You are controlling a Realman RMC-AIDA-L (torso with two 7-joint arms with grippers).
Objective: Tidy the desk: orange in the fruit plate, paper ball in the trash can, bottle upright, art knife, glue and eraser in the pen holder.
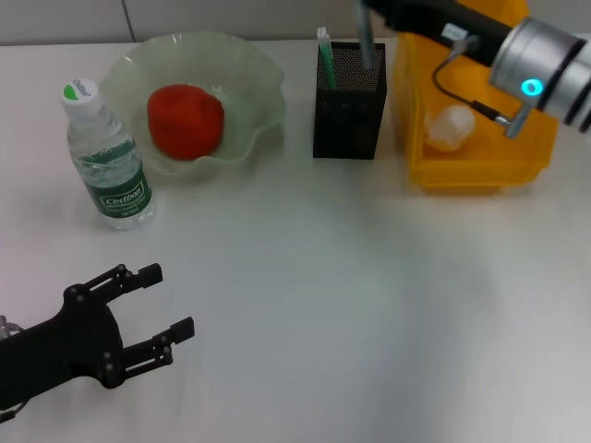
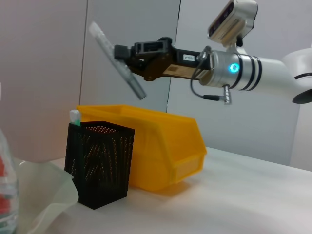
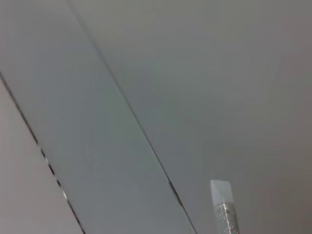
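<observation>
Aloft — slim grey art knife, tilted

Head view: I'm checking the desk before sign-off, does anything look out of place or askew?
Nothing on the desk stands out. The clear plastic bottle stands upright and the orange sits in the pale green fruit plate. Only the grey art knife is unplaced, held tilted by the right gripper above the black mesh pen holder.
</observation>
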